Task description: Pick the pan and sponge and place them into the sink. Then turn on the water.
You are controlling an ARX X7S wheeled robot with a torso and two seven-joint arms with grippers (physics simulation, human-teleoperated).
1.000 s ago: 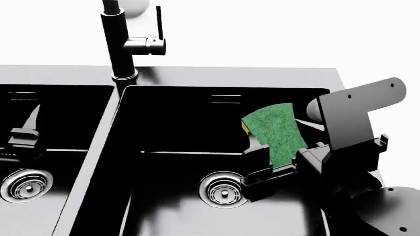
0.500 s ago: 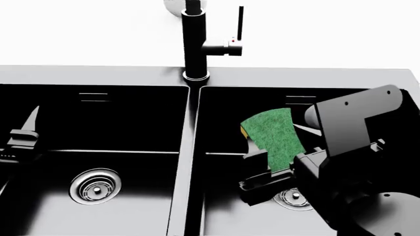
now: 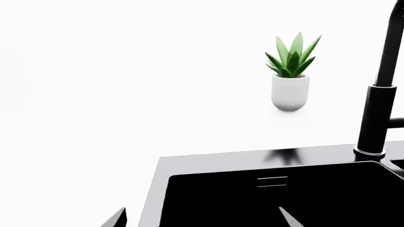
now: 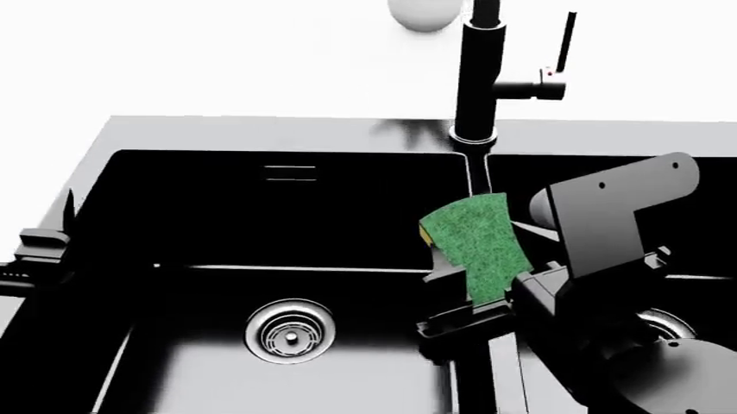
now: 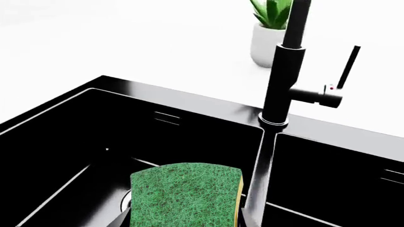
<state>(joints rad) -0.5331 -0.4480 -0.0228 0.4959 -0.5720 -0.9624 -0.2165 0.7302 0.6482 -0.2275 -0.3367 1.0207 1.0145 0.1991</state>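
Note:
My right gripper (image 4: 467, 295) is shut on the sponge (image 4: 475, 241), whose green scouring face shows with a thin yellow edge. It hangs over the divider between the two black bowls of the sink (image 4: 230, 134), just in front of the faucet (image 4: 477, 78). In the right wrist view the sponge (image 5: 186, 194) fills the gap of the right gripper (image 5: 186, 219), above the left bowl's edge. At the far left rim of the sink, my left gripper (image 4: 40, 244) stands open and empty; the left wrist view shows the left gripper (image 3: 202, 222) over the bowl's corner. The pan is out of view.
The black faucet's lever handle (image 4: 555, 79) sticks up on its right side. A small potted plant (image 3: 292, 71) stands on the white counter behind the sink. Round steel drains (image 4: 290, 328) sit in each bowl. White counter surrounds the sink rim (image 3: 208, 158).
The sink and faucet have slid to the right in the head view. The held sponge has gone from over the right bowl to over the divider. The left gripper stays open.

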